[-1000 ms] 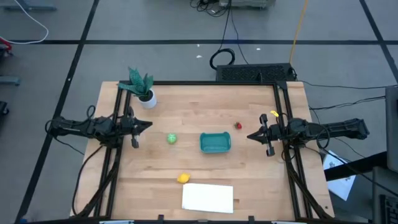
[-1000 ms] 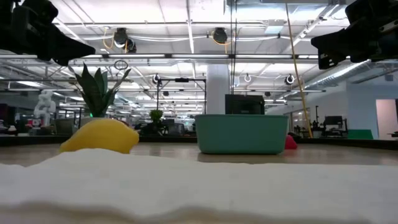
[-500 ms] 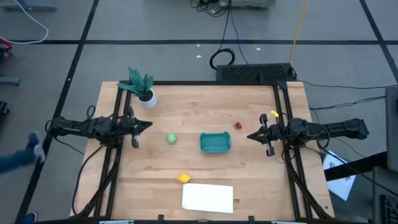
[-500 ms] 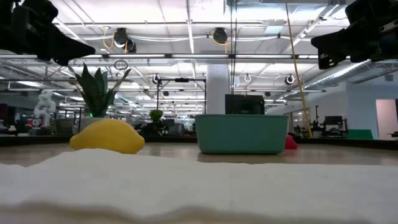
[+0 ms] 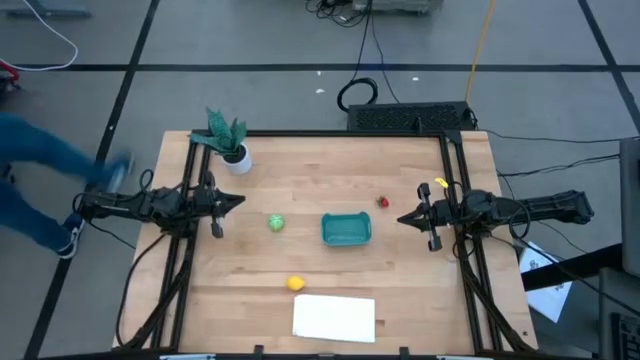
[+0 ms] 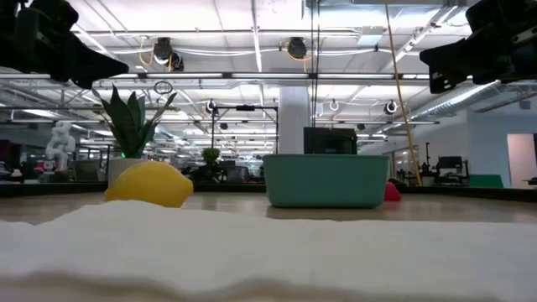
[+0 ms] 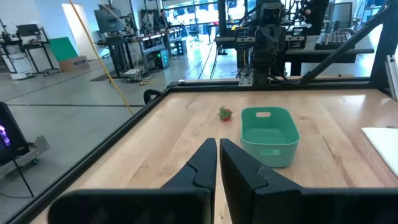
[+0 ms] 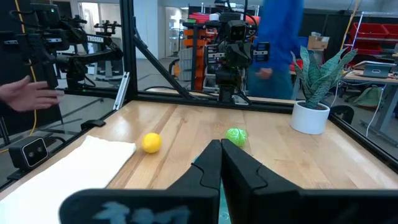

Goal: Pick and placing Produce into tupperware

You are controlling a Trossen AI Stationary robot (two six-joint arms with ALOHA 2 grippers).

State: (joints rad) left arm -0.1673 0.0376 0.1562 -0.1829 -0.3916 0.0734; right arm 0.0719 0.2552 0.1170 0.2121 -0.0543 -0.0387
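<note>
The teal tupperware (image 5: 346, 228) stands mid-table on its base, also seen in the left wrist view (image 7: 268, 134). Three pieces of produce lie on the wood around it. The green one (image 5: 276, 222) is to its left, the red one (image 5: 383, 202) at its far right, and the yellow one (image 5: 295, 283) nearer the front edge. My left gripper (image 5: 240, 202) hovers shut at the table's left side, pointing level toward the green piece. My right gripper (image 5: 400, 218) hovers shut at the right side, pointing toward the tub. Neither holds anything.
A potted plant (image 5: 228, 140) stands at the far left corner. A white sheet (image 5: 334, 318) lies at the front edge, close to the yellow piece. A black frame rail (image 5: 320, 133) borders the table. A person in blue (image 5: 50, 190) passes beside the left arm, off the table.
The yellow produce has rolled a little on the table, turning about as it went. A person has walked along the floor to the left of the table. Both arms have kept still.
</note>
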